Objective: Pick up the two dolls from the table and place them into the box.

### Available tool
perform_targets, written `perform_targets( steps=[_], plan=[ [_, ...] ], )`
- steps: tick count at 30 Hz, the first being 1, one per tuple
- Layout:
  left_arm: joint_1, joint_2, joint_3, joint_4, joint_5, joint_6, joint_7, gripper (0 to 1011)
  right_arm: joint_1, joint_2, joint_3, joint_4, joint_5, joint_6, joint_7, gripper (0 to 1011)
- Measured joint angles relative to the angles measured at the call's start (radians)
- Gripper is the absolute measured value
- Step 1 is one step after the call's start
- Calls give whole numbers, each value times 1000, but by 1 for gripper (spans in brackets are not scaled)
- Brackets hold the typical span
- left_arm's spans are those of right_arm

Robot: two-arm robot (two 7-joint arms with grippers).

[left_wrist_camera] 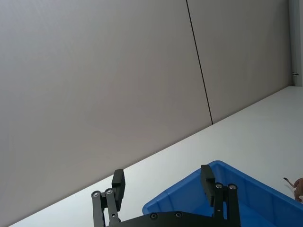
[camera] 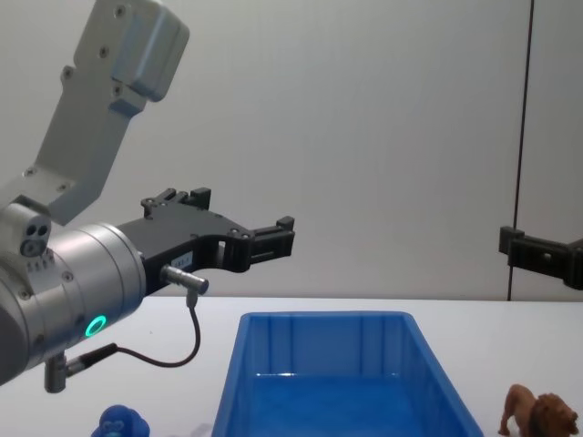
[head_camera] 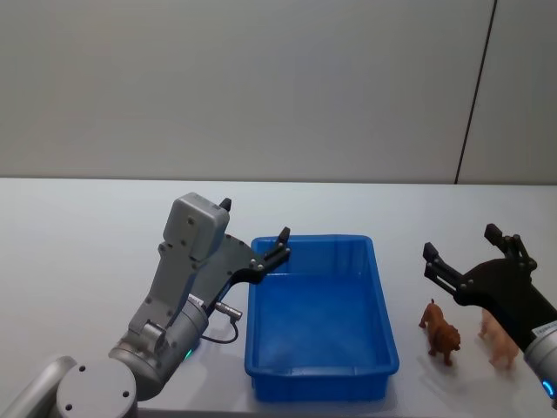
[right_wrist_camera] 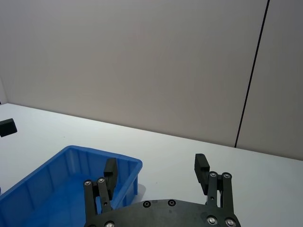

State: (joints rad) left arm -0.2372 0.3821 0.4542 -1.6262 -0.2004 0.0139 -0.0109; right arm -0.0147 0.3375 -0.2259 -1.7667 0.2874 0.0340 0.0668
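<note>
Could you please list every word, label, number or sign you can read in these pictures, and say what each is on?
No text can be read.
Left gripper: in the chest view, a small pale mark on its body may be a label, too small to read.
Blue bin and brown lion: no print visible.

No word, number or brand can be read anywhere. A small pale sticker sits on the left gripper, above and left of the blue bin, its print too small to read.
</note>
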Motion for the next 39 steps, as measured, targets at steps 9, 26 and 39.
perform_targets(
  steps=[9, 26, 39],
  plan=[
    [0, 0, 0, 0, 0, 0, 0, 1002, 0, 0, 0, 0, 0, 0, 0, 1001],
    [0, 0, 0, 0, 0, 0, 0, 1002, 0, 0, 0, 0, 0, 0, 0, 1001],
    [0, 0, 0, 0, 0, 0, 0, 1002, 7, 7, 12, 15, -8, 3, -8, 1001]
  ],
)
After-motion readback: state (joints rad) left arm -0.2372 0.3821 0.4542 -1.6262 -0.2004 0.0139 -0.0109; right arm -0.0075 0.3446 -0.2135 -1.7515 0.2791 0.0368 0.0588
